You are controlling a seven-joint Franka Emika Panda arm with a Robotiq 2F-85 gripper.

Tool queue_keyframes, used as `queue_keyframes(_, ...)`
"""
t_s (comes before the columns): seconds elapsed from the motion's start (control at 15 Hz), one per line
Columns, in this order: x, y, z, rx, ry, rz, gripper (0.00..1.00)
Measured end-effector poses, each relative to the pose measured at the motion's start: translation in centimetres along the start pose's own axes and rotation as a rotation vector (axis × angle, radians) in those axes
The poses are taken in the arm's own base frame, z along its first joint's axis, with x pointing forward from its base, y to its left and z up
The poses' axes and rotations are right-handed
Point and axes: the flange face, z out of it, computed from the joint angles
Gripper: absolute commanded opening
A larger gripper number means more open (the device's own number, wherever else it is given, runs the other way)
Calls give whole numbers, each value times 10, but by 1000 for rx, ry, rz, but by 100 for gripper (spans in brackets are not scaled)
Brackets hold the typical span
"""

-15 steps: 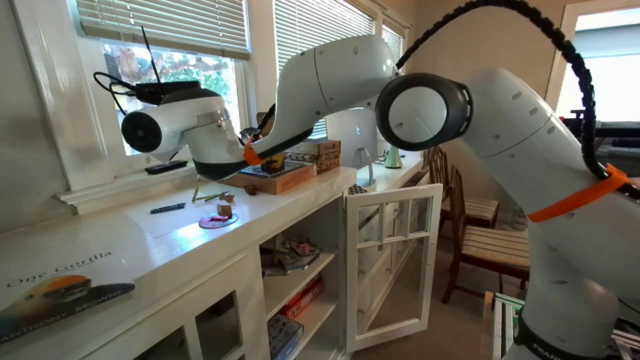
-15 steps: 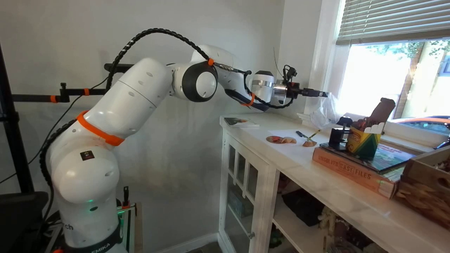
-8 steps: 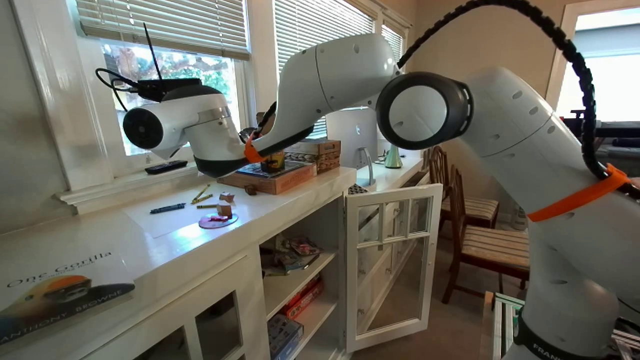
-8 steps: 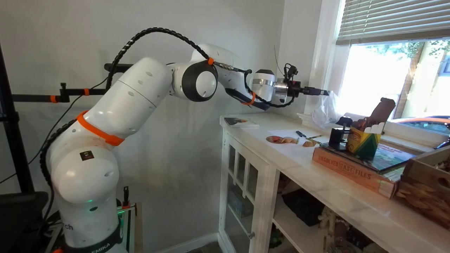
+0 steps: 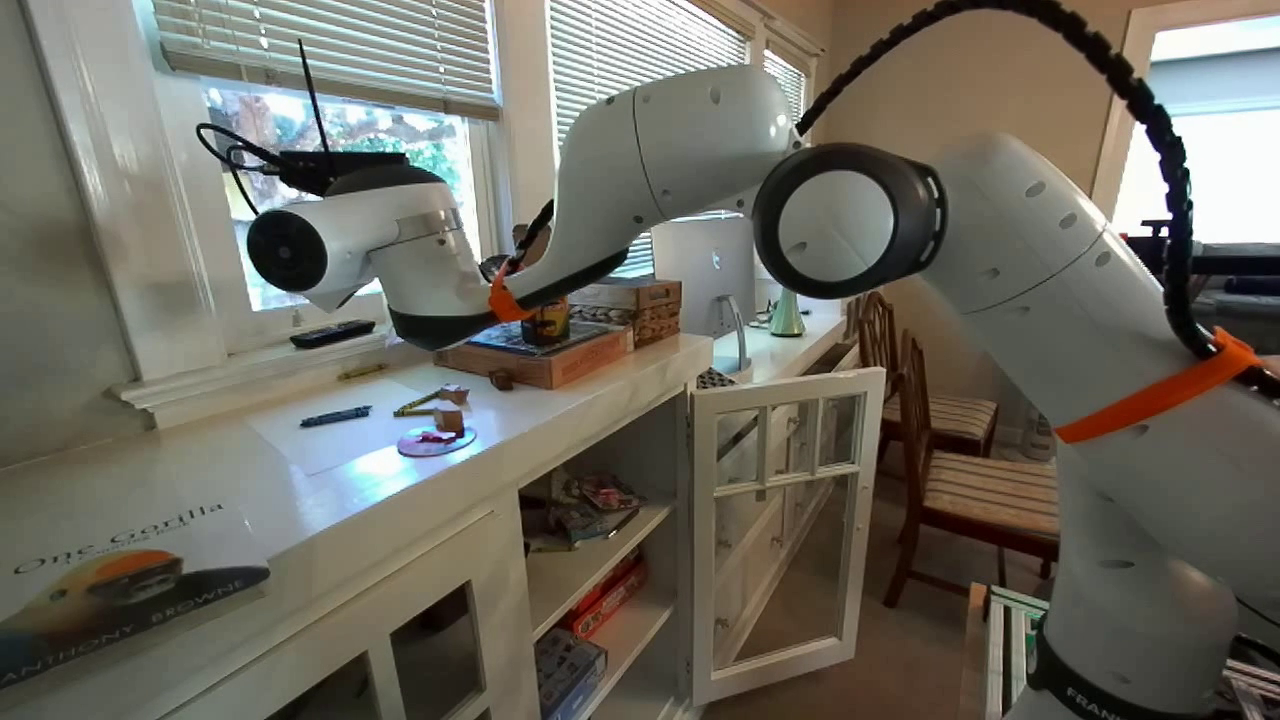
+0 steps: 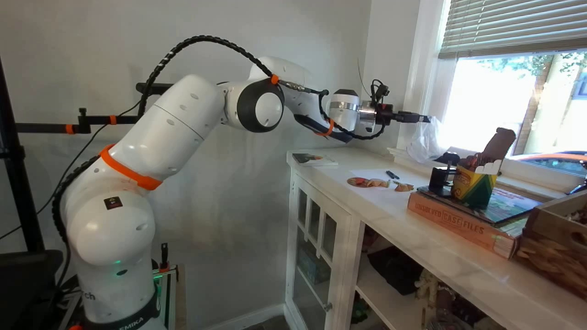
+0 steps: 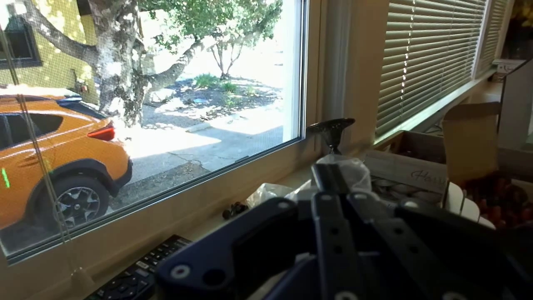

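My gripper (image 6: 428, 119) is shut on a clear plastic bag (image 6: 424, 143) that hangs from the fingertips above the counter, near the window. In the wrist view the fingertips (image 7: 331, 177) are pressed together, with the crinkled bag (image 7: 357, 171) around and behind them. In an exterior view the wrist hides the gripper and bag. Below, yellow crayons (image 5: 415, 405) lie beside small brown pieces (image 5: 450, 420) and a round disc (image 5: 436, 442). Another yellow crayon (image 5: 362, 371) lies by the sill. A dark marker-like stick (image 5: 336, 416) lies on white paper (image 5: 300, 445).
A book (image 5: 130, 590) lies at the counter's near end. A box (image 6: 458, 224) carries a crayon box (image 6: 474, 185) and a black item (image 6: 441, 179); a wooden crate (image 6: 555, 238) stands beside it. A remote (image 5: 332, 334) lies on the sill. A cabinet door (image 5: 785, 530) stands open.
My gripper has risen slightly with the bag. The yellow crayons below have shifted: one now lies by the sill, the rest lie close to the brown pieces.
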Motion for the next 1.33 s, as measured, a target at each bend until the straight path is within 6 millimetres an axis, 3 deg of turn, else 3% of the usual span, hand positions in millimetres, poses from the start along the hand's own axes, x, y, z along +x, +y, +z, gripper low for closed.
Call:
queue_keyframes(0.67,-19,-10,9,64,209,190,99)
queue_keyframes(1.33,-91,-31,18,-114,607,455,100)
